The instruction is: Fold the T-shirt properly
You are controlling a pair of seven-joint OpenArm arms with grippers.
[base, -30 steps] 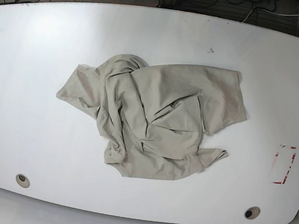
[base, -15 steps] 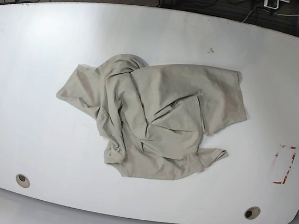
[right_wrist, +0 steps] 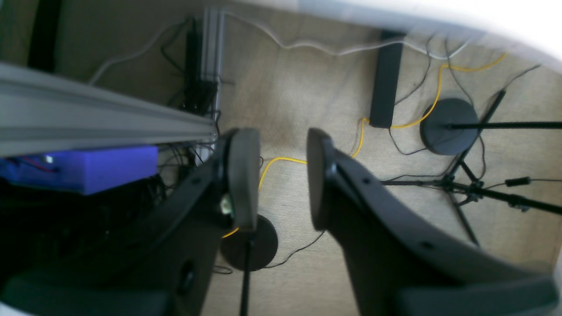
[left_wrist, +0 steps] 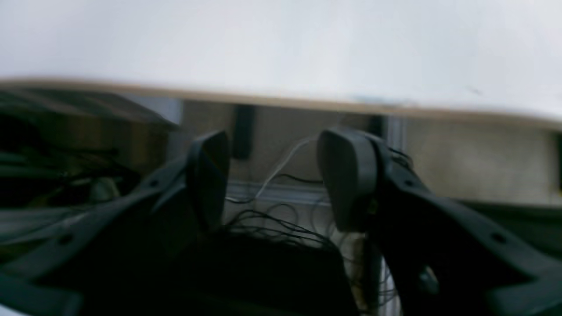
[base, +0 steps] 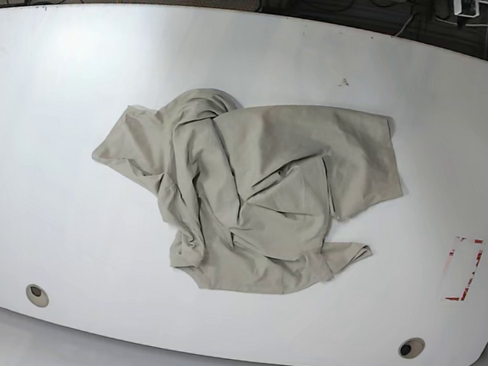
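Note:
The T-shirt [base: 256,193] lies crumpled in a heap in the middle of the white table [base: 46,173] in the base view, khaki, wrinkled, one sleeve out to the left. Of the arms, only the tip of one gripper shows in that view. In the left wrist view my left gripper [left_wrist: 272,180] is open and empty, held off the table's far edge, whose pale rim [left_wrist: 281,98] runs across above the fingers. My right gripper [right_wrist: 279,175] is open and empty too, hanging over the carpeted floor beyond the table. The shirt appears in neither wrist view.
Two round cable holes [base: 37,295] [base: 410,347] sit near the table's front edge. A red-marked patch [base: 463,269] is at the right. Under the right gripper are a yellow cable [right_wrist: 281,161], stand bases [right_wrist: 448,126] and an aluminium rail [right_wrist: 105,123].
The shirt has not moved. At the top right of the base view the tip of one gripper shifted slightly rightward beyond the table.

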